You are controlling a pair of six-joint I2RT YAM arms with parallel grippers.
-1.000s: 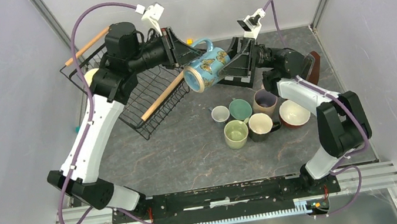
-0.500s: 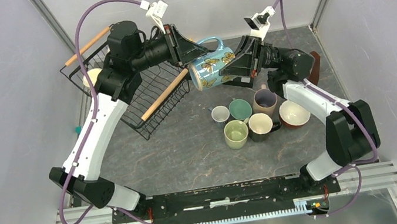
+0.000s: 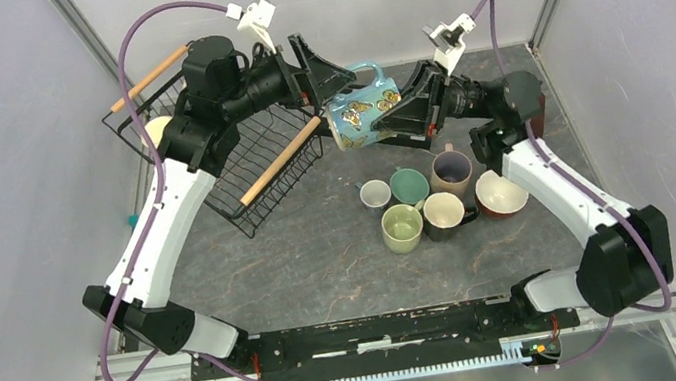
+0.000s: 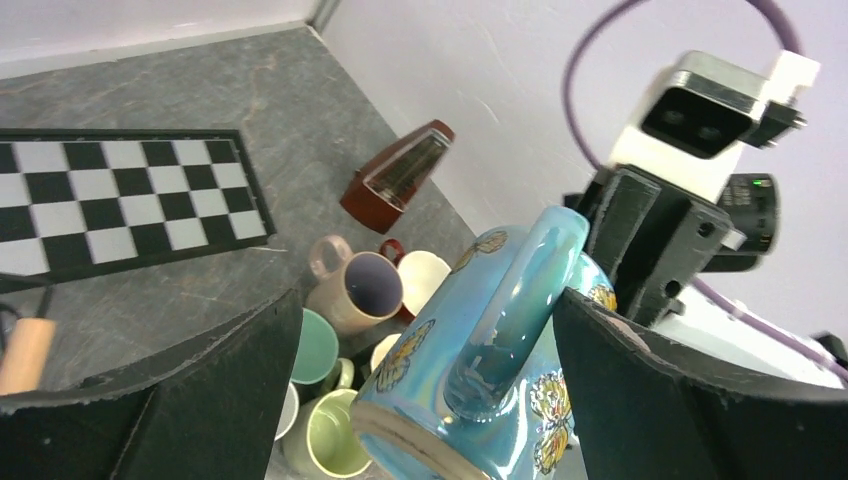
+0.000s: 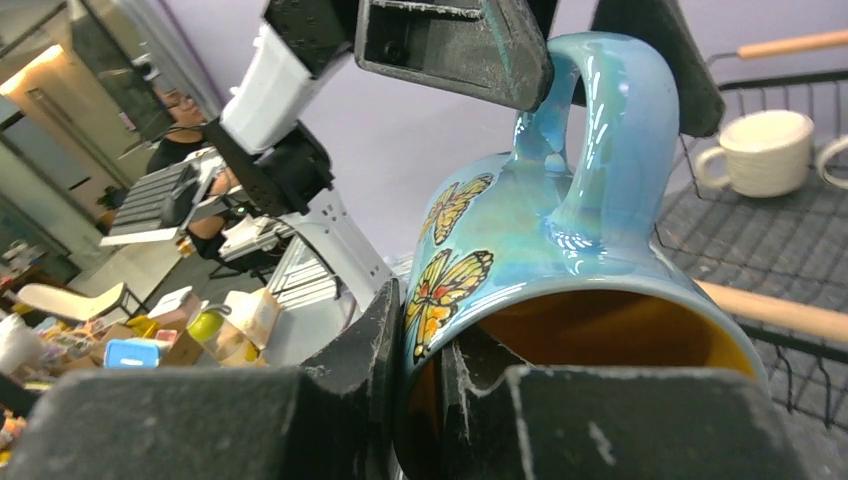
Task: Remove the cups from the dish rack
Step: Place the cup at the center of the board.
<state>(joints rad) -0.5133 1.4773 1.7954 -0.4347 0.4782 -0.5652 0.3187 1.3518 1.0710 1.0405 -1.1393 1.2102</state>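
A blue butterfly cup [image 3: 361, 114] hangs on its side in the air, right of the dish rack [image 3: 252, 148]. My right gripper [image 3: 395, 113] is shut on its rim, one finger inside and one outside [image 5: 440, 335]. My left gripper [image 3: 336, 82] stands open, its fingers [image 4: 230, 370] apart on either side of the handle [image 4: 515, 300] without touching it. A cream cup [image 5: 765, 150] lies in the rack, also visible from above [image 3: 155, 132]. Several cups stand on the table, among them a teal one [image 3: 408, 185], a beige-pink one [image 3: 452, 171] and a light green one [image 3: 401, 227].
A brown metronome [image 4: 395, 175] stands by the right wall behind the cups. A black-and-white checkered board [image 4: 120, 200] lies flat at the back of the table. The rack's wooden handles [image 3: 282, 158] run along its rims. Walls close in on both sides.
My left gripper has opened and let go of the blue cup's handle. My right gripper closed on the rim and now carries the cup, which has shifted slightly right.
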